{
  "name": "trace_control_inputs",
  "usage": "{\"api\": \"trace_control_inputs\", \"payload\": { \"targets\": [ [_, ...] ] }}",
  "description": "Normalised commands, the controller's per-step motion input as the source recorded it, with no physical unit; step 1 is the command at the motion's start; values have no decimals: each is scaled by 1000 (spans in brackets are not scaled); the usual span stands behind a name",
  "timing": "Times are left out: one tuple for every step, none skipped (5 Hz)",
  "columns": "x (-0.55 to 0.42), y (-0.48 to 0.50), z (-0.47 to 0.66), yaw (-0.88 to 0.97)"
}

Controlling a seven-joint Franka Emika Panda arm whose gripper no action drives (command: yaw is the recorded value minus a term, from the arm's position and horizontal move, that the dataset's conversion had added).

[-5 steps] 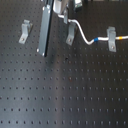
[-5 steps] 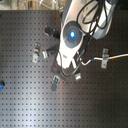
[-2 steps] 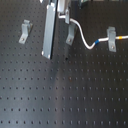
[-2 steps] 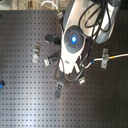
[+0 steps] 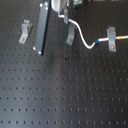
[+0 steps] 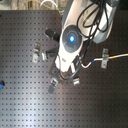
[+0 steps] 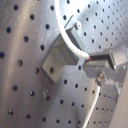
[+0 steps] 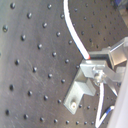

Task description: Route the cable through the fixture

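A white cable (image 5: 85, 40) runs from my gripper (image 5: 65, 15) at the back, past the middle metal clip fixture (image 5: 71, 36), and through the right clip fixture (image 5: 111, 39). My gripper is shut on the cable just behind and above the middle fixture. In the first wrist view the cable (image 7: 70, 40) curves over the fixture (image 7: 57, 60) into the fingers (image 7: 102, 57). It shows likewise in the second wrist view (image 8: 75, 30) beside the fixture (image 8: 80, 90). In the second exterior view the arm (image 6: 72, 37) hides the gripper, and the cable (image 6: 92, 61) leads to a clip (image 6: 105, 56).
A third clip fixture (image 5: 24, 31) stands at the first exterior view's left. A long dark bar (image 5: 41, 27) hangs from the arm between it and the middle fixture. In the second exterior view more clips (image 6: 36, 52) (image 6: 52, 85) stand on the black perforated board (image 5: 65, 95).
The gripper and the dark bar have shifted a little sideways near the middle fixture. The cable stays held, and its run to the right clip is unchanged.
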Motion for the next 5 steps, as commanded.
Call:
{"api": "trace_control_inputs", "payload": {
  "targets": [
    [12, 25, 248, 246],
    [0, 7, 634, 20],
    [5, 5, 375, 200],
    [-41, -52, 1, 57],
    [-109, -131, -65, 0]
  ]
}}
